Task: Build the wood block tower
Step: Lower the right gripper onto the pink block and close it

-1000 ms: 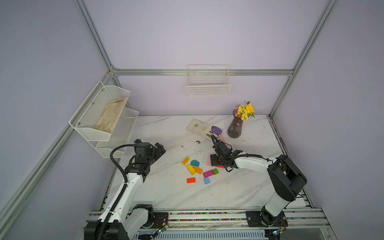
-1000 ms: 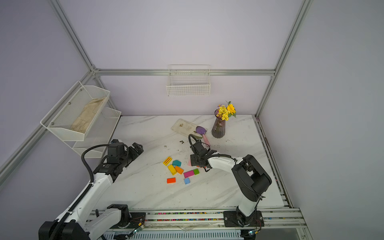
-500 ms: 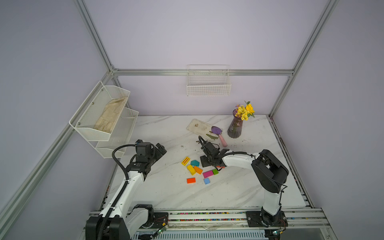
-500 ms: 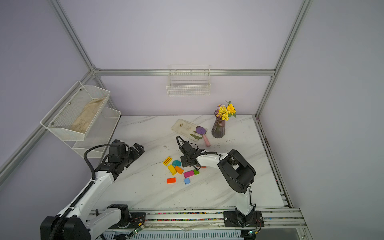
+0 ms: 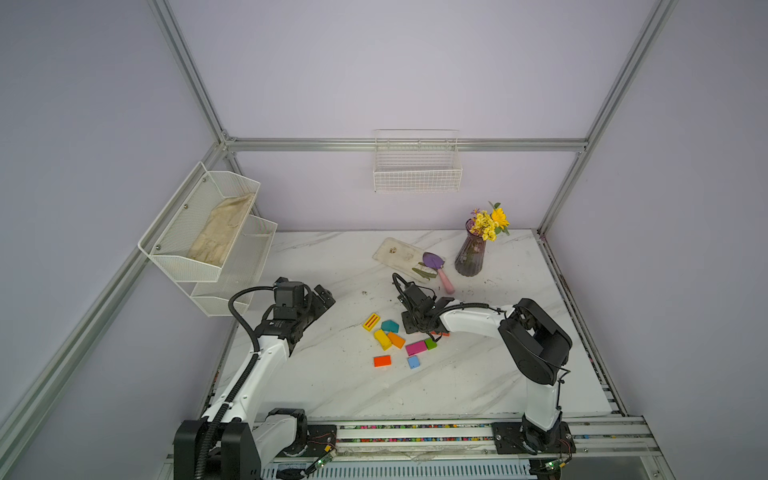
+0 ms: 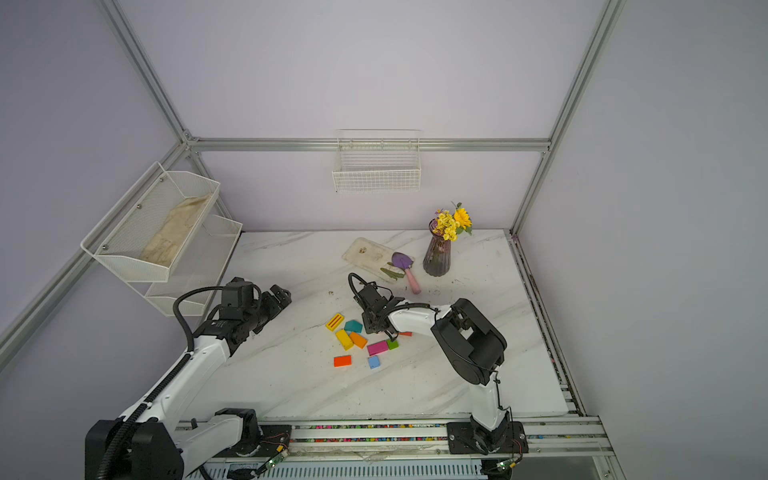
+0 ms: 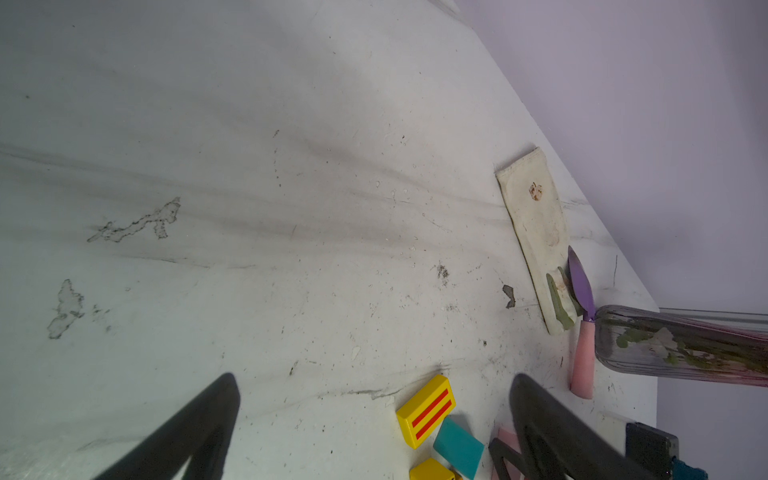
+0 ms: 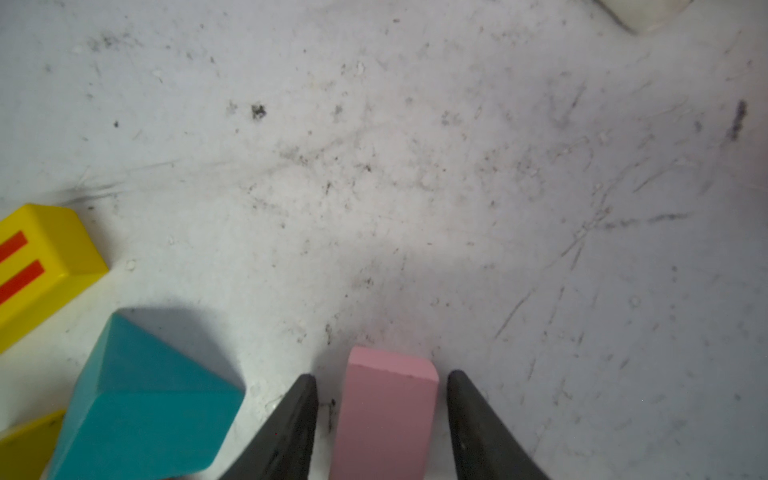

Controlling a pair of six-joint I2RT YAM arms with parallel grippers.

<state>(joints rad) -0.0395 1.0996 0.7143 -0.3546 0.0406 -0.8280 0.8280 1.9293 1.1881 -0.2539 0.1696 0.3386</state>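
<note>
Zero stacked so far: wood blocks [image 5: 395, 340] all lie loose around the teal house block [image 5: 390, 326]. Right gripper [image 8: 380, 374] has swung in just beside the teal block, jaws narrowing around the pink block [image 8: 386, 415] (slim gaps both sides, no grip yet). First pick looks imminent. Left gripper [image 5: 322, 297] is wide and empty, well apart from the teal block.

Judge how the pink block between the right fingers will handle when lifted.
The pink block looks rigid painted wood, so likely won't deform. Flat parallel sides suit the right fingers; smooth paint might slip slightly. Lying flat, it shouldn't roll.
</note>
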